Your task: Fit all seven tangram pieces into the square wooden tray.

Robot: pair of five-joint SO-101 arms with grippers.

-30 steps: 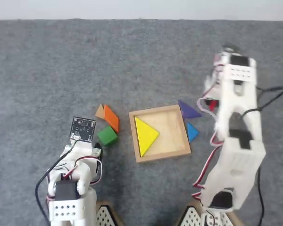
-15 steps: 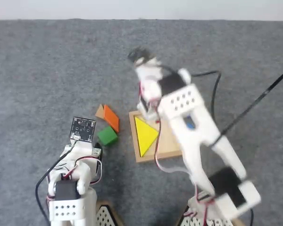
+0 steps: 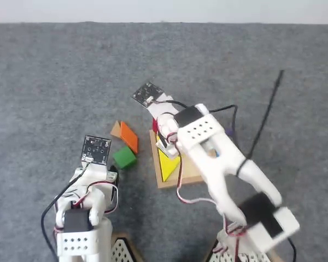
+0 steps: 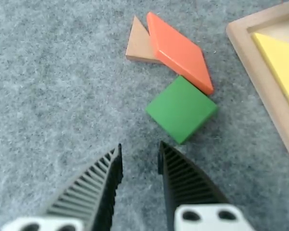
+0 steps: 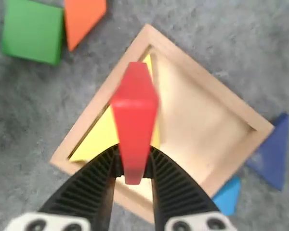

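Observation:
The square wooden tray (image 3: 169, 180) (image 5: 216, 94) holds a yellow triangle (image 3: 167, 159) (image 5: 94, 139) along its left side. My right gripper (image 5: 134, 152) is shut on a red piece (image 5: 134, 122) (image 3: 155, 125), held on edge above the tray's far left corner. On the carpet left of the tray lie a green square (image 3: 124, 157) (image 4: 182, 109), an orange parallelogram (image 3: 129, 136) (image 4: 179, 52) and a tan triangle (image 3: 116, 129) (image 4: 137, 44). My left gripper (image 4: 139, 148) is open, just short of the green square, with nothing between its fingers.
A dark blue triangle (image 5: 270, 155) and a light blue triangle (image 5: 229, 196) lie on the carpet beside the tray's right side. The right arm (image 3: 218, 158) stretches across the tray. Grey carpet spreads widely beyond the pieces.
The right arm swung from right of the tray to over its far left corner, carrying the red piece. The left arm stayed put.

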